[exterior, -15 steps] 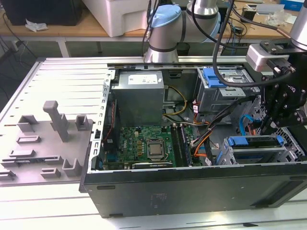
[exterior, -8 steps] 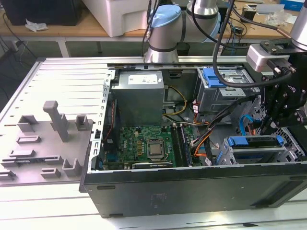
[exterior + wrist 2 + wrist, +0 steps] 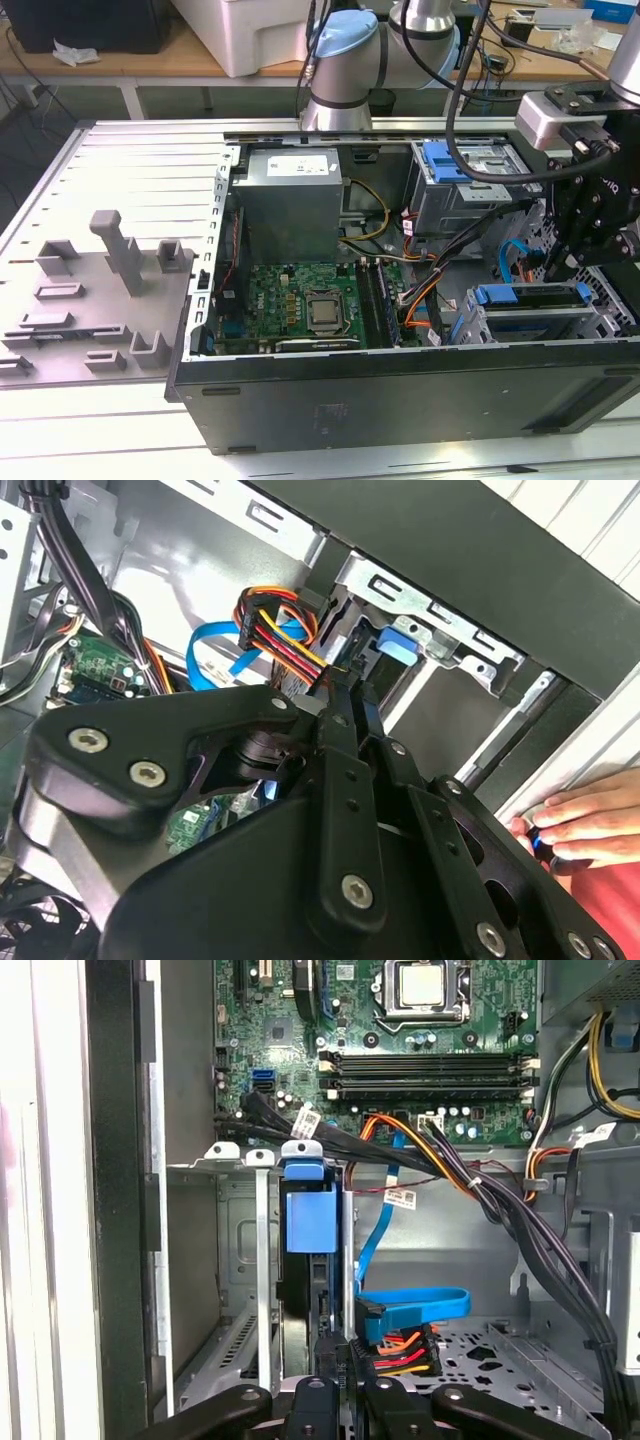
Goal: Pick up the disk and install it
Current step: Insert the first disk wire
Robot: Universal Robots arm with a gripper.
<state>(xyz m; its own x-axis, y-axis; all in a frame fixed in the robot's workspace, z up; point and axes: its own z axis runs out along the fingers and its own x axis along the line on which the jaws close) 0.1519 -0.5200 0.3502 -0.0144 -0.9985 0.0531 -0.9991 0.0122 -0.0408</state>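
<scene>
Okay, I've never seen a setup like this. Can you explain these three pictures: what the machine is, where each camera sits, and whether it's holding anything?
This is a robot arm with a gripper, working over an open computer case on a table. The exterior view comes from a camera off the arm; both wrist views come from cameras riding on the arm, looking past the gripper into the case. Inside are a green motherboard and a grey drive cage. The gripper is at a cable connector beside that cage; whether it grips it I cannot tell. A person's hand shows beside the case in the second wrist view.
</scene>
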